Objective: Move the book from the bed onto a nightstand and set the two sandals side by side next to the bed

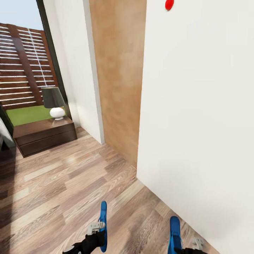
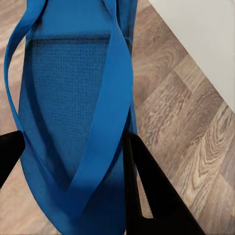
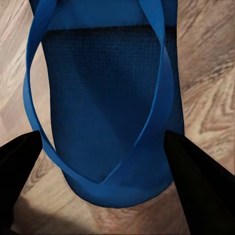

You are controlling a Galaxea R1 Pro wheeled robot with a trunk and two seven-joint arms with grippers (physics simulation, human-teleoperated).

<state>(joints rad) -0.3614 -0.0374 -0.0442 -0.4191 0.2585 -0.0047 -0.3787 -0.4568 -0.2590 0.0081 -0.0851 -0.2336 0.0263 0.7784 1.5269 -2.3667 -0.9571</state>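
Observation:
Each gripper carries one bright-blue sandal above the wood-plank floor. In the head view the left sandal [image 1: 103, 211] stands on edge in my left gripper [image 1: 97, 230] at the bottom centre. The right sandal [image 1: 174, 225] sits in my right gripper [image 1: 183, 247] close to the white wall. Up close, the left gripper [image 2: 73, 166] is shut across the sandal [image 2: 68, 88] at the strap end, and the right gripper [image 3: 105, 161] is shut across the other sandal [image 3: 107, 98]. A dark-brown nightstand [image 1: 46, 135] stands far left under the window. The book is out of view, and only a corner of the bed shows at the far left edge.
A white wall [image 1: 197, 123] runs close along my right, with a plain wooden door [image 1: 120, 77] beyond it. A lamp [image 1: 54, 102] with a dark shade stands on the nightstand. A black-framed window [image 1: 24, 70] looks out on a slatted fence. Open floor [image 1: 63, 190] lies ahead left.

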